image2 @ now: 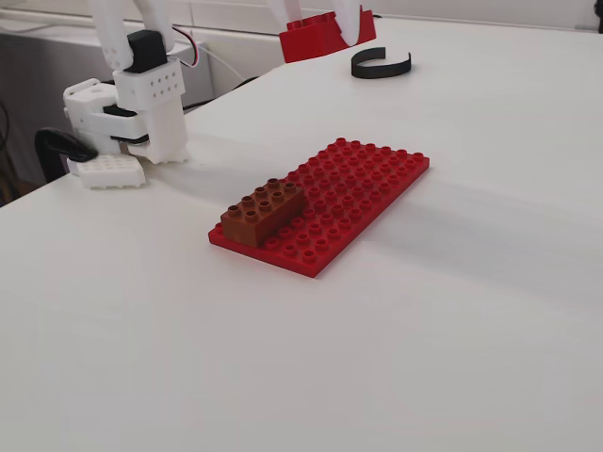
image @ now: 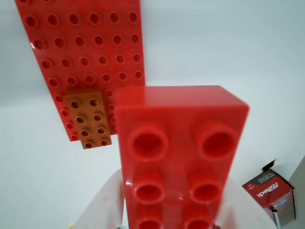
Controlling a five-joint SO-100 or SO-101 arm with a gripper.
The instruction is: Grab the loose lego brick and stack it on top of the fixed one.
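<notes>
The bright red loose lego brick [image: 178,157] fills the lower wrist view, studs toward the camera, held between my white fingers [image: 102,205]. In the fixed view my gripper [image2: 318,24] is at the top edge, shut on the red brick [image2: 311,42], lifted above the table behind the plate. The brown fixed brick [image: 89,119] sits on the near corner of the flat red baseplate [image: 81,43]. In the fixed view the brown brick [image2: 264,212] is at the left end of the baseplate [image2: 367,184], well in front of the gripper.
A black curved band [image2: 381,64] lies on the white table right of the gripper. The arm's white base [image2: 132,113] stands at the table's left edge. A small red ASRock box [image: 271,195] shows at the lower right of the wrist view.
</notes>
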